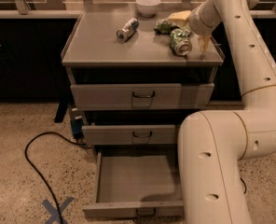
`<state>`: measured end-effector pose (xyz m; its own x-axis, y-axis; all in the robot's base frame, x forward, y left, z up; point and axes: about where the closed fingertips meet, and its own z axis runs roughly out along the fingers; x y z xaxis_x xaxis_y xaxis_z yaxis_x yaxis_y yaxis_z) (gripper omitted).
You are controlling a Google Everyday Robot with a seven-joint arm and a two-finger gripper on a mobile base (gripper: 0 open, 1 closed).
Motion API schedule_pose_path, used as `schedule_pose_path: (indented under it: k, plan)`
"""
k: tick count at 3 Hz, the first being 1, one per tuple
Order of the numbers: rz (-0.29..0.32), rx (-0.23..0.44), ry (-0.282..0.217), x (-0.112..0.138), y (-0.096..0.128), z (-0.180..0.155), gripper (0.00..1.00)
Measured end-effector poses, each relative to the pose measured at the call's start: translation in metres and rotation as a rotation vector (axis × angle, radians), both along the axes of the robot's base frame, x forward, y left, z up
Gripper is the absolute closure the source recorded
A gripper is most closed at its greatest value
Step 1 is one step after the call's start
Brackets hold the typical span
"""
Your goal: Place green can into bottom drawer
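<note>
Gripper (pixel 196 31): hung over the right part of the cabinet's top surface (pixel 100 48), on the white arm reaching in from the right.
Gripper state: could not be told.
Green can (pixel 180 41): lay on its side on the surface, just left of and below the gripper.
Can axis: ran back to front, one silver end toward the camera.
Bottom drawer (pixel 138 178): pulled open, far below the gripper.

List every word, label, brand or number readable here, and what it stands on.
"X": a blue tape mark on the floor.
Too blurred to read: print on the green can, lying beside the gripper on the cabinet top.
Too blurred to read: print on the silver-and-blue can.
Nothing else is readable.
</note>
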<state>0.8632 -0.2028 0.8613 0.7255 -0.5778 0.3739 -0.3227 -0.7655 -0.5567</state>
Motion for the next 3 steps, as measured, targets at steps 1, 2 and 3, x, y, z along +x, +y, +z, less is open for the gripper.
schedule_pose_path:
  k: [1, 2, 3]
  plan:
    - [0.0, 0.0, 0.0, 0.0, 0.0, 0.0, 0.0]
    - [0.035, 0.006, 0.014, -0.002, 0.008, -0.007, 0.0]
    - [0.075, 0.007, 0.035, -0.009, 0.018, -0.008, 0.0]
